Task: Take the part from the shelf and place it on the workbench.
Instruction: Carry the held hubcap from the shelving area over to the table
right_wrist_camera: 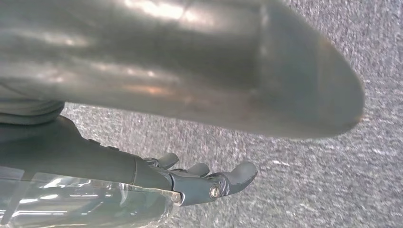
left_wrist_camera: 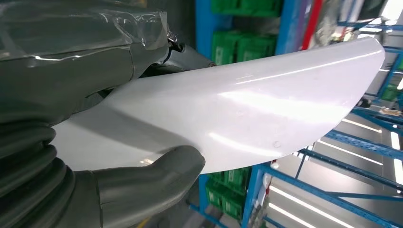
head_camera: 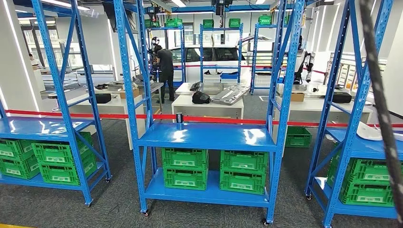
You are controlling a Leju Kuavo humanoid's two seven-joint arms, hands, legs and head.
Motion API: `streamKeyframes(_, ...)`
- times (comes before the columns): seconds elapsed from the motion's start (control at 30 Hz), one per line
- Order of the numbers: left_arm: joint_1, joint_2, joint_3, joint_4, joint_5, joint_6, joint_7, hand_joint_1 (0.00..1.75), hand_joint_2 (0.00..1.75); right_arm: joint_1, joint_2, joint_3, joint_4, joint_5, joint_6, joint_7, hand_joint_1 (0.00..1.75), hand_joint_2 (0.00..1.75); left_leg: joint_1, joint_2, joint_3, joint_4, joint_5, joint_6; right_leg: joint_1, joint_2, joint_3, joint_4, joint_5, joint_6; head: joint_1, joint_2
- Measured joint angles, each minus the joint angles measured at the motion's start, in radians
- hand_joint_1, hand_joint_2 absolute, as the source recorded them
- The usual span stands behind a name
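Gripping the white part (left_wrist_camera: 247, 102) in my left hand (left_wrist_camera: 95, 137), I see the thick grey thumb pressed against its near edge and the darker fingers wrapped behind it; the glossy curved panel sticks out past the hand, tapering to a rounded tip, with blue racking and green crates behind it in the left wrist view.

My right hand (right_wrist_camera: 190, 178) hangs over speckled grey carpet (right_wrist_camera: 332, 180), its dark fingers (right_wrist_camera: 240, 173) stretched out side by side and holding nothing. A blurred grey thumb (right_wrist_camera: 190, 61) fills the upper part of that view.

From the head view I face a blue shelf unit (head_camera: 207, 137) with a bare, shiny middle shelf and four green crates (head_camera: 185, 169) on its bottom shelf. Similar blue units with green crates stand to either side; on the right one lies a white curved piece (head_camera: 368, 131), partly cut off by a dark cable (head_camera: 380, 109) crossing close to the lens. A red barrier tape (head_camera: 119, 115) runs behind the shelves. Beyond it are white workbenches (head_camera: 207, 107) carrying a dark bag and a grey panel, a person in dark clothes (head_camera: 166, 71) standing at a bench, and a white car (head_camera: 209, 57).
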Motion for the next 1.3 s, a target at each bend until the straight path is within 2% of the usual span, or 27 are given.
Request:
streamKeyframes(0.03,-0.001,0.001,0.000,-0.002,-0.038,0.005,-0.011,1.75,1.75,0.001,0.000,-0.001,0.000,0.002,0.001,-0.002,0.00,0.00,0.002,0.001,0.001,-0.010,0.008,0.006,0.000,0.000,-0.021,0.039,-0.021,-0.002,0.001,0.000)
streamKeyframes(0.1,-0.002,0.002,0.000,-0.004,-0.129,0.021,-0.043,1.75,1.75,0.002,-0.001,-0.003,0.000,0.007,0.004,-0.006,0.00,0.00,0.001,0.003,-0.005,-0.015,0.014,0.012,-0.001,0.000,-0.087,0.175,-0.079,-0.008,0.004,0.000)
streamKeyframes(0.13,-0.001,0.002,-0.001,-0.004,-0.176,0.029,-0.062,1.75,1.75,0.004,-0.002,-0.003,0.000,0.010,0.006,-0.007,0.00,0.00,0.000,0.003,-0.009,-0.013,0.015,0.012,-0.001,0.000,-0.117,0.238,-0.100,-0.007,0.005,0.000)
streamKeyframes(0.17,-0.001,0.003,-0.002,-0.004,-0.230,0.038,-0.086,1.75,1.75,0.005,-0.003,-0.004,0.000,0.014,0.008,-0.009,0.00,0.00,-0.001,0.003,-0.012,-0.011,0.016,0.012,-0.001,0.000,-0.132,0.271,-0.106,-0.002,0.006,0.000)
streamKeyframes(0.2,-0.001,0.004,-0.004,-0.005,-0.275,0.045,-0.107,1.75,1.75,0.006,-0.005,-0.004,0.000,0.018,0.011,-0.010,0.00,0.00,0.000,0.002,-0.015,-0.008,0.017,0.012,-0.002,0.000,-0.126,0.264,-0.097,0.006,0.006,0.000)
streamKeyframes(0.23,-0.002,0.005,-0.006,-0.007,-0.317,0.052,-0.127,1.75,1.75,0.006,-0.007,-0.004,0.000,0.021,0.014,-0.011,0.00,0.00,0.000,0.002,-0.017,-0.003,0.016,0.010,-0.003,0.000,-0.100,0.215,-0.074,0.015,0.007,0.000)
streamKeyframes(0.27,-0.004,0.006,-0.009,-0.010,-0.354,0.057,-0.145,1.75,1.75,0.006,-0.010,-0.005,0.000,0.023,0.017,-0.011,0.00,0.00,0.000,0.001,-0.019,0.003,0.015,0.008,-0.005,0.000,-0.060,0.142,-0.045,0.023,0.008,0.000)
streamKeyframes(0.3,-0.007,0.007,-0.012,-0.014,-0.386,0.060,-0.162,1.75,1.75,0.006,-0.012,-0.005,0.000,0.025,0.019,-0.012,0.00,0.00,-0.002,0.001,-0.023,0.013,0.011,0.003,-0.005,0.000,-0.025,0.071,-0.023,0.025,0.009,0.000)
streamKeyframes(0.37,-0.015,0.010,-0.020,-0.022,-0.435,0.061,-0.189,1.75,1.75,0.006,-0.014,-0.006,0.000,0.026,0.024,-0.013,0.00,0.00,-0.005,-0.001,-0.034,0.028,0.007,-0.007,-0.002,0.001,0.009,-0.003,-0.002,0.014,0.008,0.000)
streamKeyframes(0.47,-0.027,0.015,-0.036,-0.034,-0.493,0.055,-0.221,1.75,1.75,0.010,-0.015,-0.011,0.000,0.026,0.033,-0.017,0.00,0.00,-0.001,-0.002,-0.044,0.037,0.005,-0.021,-0.001,0.002,0.007,-0.008,0.005,-0.008,0.006,0.000)
streamKeyframes(0.5,-0.031,0.017,-0.041,-0.038,-0.505,0.051,-0.230,1.75,1.75,0.011,-0.016,-0.013,0.000,0.026,0.036,-0.018,0.00,0.00,0.001,-0.002,-0.052,0.053,-0.007,-0.026,-0.003,0.002,0.008,-0.009,0.008,-0.014,0.005,0.000)
streamKeyframes(0.57,-0.040,0.021,-0.050,-0.044,-0.517,0.041,-0.242,1.75,1.75,0.014,-0.017,-0.016,-0.001,0.026,0.039,-0.022,0.00,0.00,0.005,-0.002,-0.093,0.145,-0.064,-0.037,-0.006,0.002,0.007,-0.010,0.012,-0.021,0.002,0.000)
streamKeyframes(0.63,-0.045,0.023,-0.059,-0.046,-0.520,0.029,-0.252,1.75,1.75,0.018,-0.020,-0.017,-0.002,0.026,0.040,-0.025,0.00,0.00,0.010,-0.002,-0.150,0.280,-0.125,-0.045,-0.004,0.002,0.004,-0.010,0.013,-0.023,0.000,0.000)
streamKeyframes(0.67,-0.046,0.023,-0.063,-0.046,-0.520,0.023,-0.256,1.75,1.75,0.020,-0.021,-0.018,-0.004,0.025,0.040,-0.026,0.00,0.00,0.011,-0.002,-0.167,0.320,-0.134,-0.046,-0.004,0.002,0.004,-0.009,0.013,-0.023,0.000,0.000)
streamKeyframes(0.7,-0.046,0.024,-0.066,-0.047,-0.519,0.017,-0.259,1.75,1.75,0.022,-0.023,-0.019,-0.005,0.025,0.040,-0.027,0.00,0.00,0.012,-0.002,-0.166,0.323,-0.125,-0.046,-0.003,0.002,0.004,-0.009,0.013,-0.023,0.000,0.000)
streamKeyframes(0.73,-0.048,0.024,-0.068,-0.049,-0.515,0.011,-0.262,1.75,1.75,0.024,-0.024,-0.020,-0.007,0.025,0.040,-0.027,0.00,0.00,0.012,-0.002,-0.144,0.282,-0.098,-0.043,-0.002,0.002,0.005,-0.009,0.014,-0.023,-0.001,0.000)
streamKeyframes(0.77,-0.049,0.025,-0.071,-0.051,-0.509,0.004,-0.264,1.75,1.75,0.024,-0.024,-0.021,-0.009,0.025,0.041,-0.028,0.00,0.00,0.011,-0.002,-0.108,0.213,-0.062,-0.039,-0.002,0.003,0.007,-0.009,0.014,-0.023,-0.001,0.000)
streamKeyframes(0.83,-0.054,0.027,-0.074,-0.059,-0.489,-0.012,-0.267,1.75,1.75,0.024,-0.024,-0.023,-0.013,0.023,0.042,-0.028,0.00,0.00,0.006,-0.003,-0.041,0.082,-0.017,-0.026,0.001,0.004,0.007,-0.009,0.015,-0.019,-0.001,0.000)
streamKeyframes(0.87,-0.056,0.027,-0.075,-0.063,-0.477,-0.021,-0.268,1.75,1.75,0.024,-0.025,-0.023,-0.014,0.022,0.043,-0.028,0.00,0.00,0.002,-0.003,-0.024,0.049,-0.012,-0.021,0.002,0.004,0.004,-0.009,0.017,-0.016,-0.001,0.000)
streamKeyframes(0.93,-0.057,0.029,-0.079,-0.068,-0.452,-0.040,-0.269,1.75,1.75,0.024,-0.025,-0.024,-0.016,0.021,0.043,-0.029,0.00,0.00,-0.003,-0.003,-0.022,0.034,-0.012,-0.014,0.004,0.003,-0.003,-0.011,0.022,-0.006,-0.001,0.000)
streamKeyframes(1.0,-0.058,0.030,-0.082,-0.074,-0.426,-0.058,-0.271,1.75,1.75,0.025,-0.026,-0.025,-0.017,0.020,0.044,-0.029,0.00,0.00,0.001,-0.002,-0.019,0.019,0.000,-0.003,0.003,0.002,-0.013,-0.002,0.017,0.000,-0.001,0.000)
streamKeyframes(1.07,-0.062,0.030,-0.085,-0.079,-0.403,-0.073,-0.274,1.75,1.75,0.024,-0.029,-0.025,-0.018,0.021,0.044,-0.030,0.00,0.00,0.004,0.001,-0.017,0.003,0.012,0.007,0.004,0.002,-0.052,0.074,-0.024,-0.004,0.002,0.000)
streamKeyframes(1.13,-0.065,0.030,-0.086,-0.080,-0.384,-0.084,-0.277,1.75,1.75,0.025,-0.032,-0.025,-0.019,0.025,0.044,-0.031,0.00,0.00,0.000,0.002,-0.023,0.002,0.015,0.011,0.004,0.002,-0.117,0.213,-0.081,-0.008,0.005,0.000)
streamKeyframes(1.17,-0.065,0.031,-0.087,-0.080,-0.375,-0.089,-0.278,1.75,1.75,0.026,-0.034,-0.025,-0.020,0.027,0.044,-0.031,0.00,0.00,-0.001,0.001,-0.026,0.003,0.016,0.012,0.003,0.002,-0.140,0.264,-0.096,-0.006,0.006,0.000)
streamKeyframes(1.2,-0.065,0.031,-0.087,-0.080,-0.368,-0.094,-0.278,1.75,1.75,0.027,-0.035,-0.025,-0.020,0.029,0.044,-0.031,0.00,0.00,-0.002,0.000,-0.028,0.004,0.017,0.012,0.003,0.002,-0.144,0.278,-0.096,-0.001,0.006,0.000)
streamKeyframes(1.23,-0.065,0.031,-0.087,-0.081,-0.362,-0.098,-0.279,1.75,1.75,0.028,-0.037,-0.025,-0.020,0.031,0.044,-0.031,0.00,0.00,-0.002,-0.004,-0.029,0.006,0.018,0.011,0.003,0.002,-0.127,0.250,-0.081,0.007,0.007,0.000)
streamKeyframes(1.3,-0.065,0.031,-0.088,-0.084,-0.354,-0.104,-0.279,1.75,1.75,0.028,-0.040,-0.025,-0.020,0.035,0.044,-0.032,0.00,0.00,-0.002,-0.012,-0.032,0.016,0.016,0.007,-0.001,0.010,-0.052,0.110,-0.032,0.020,0.008,0.000)
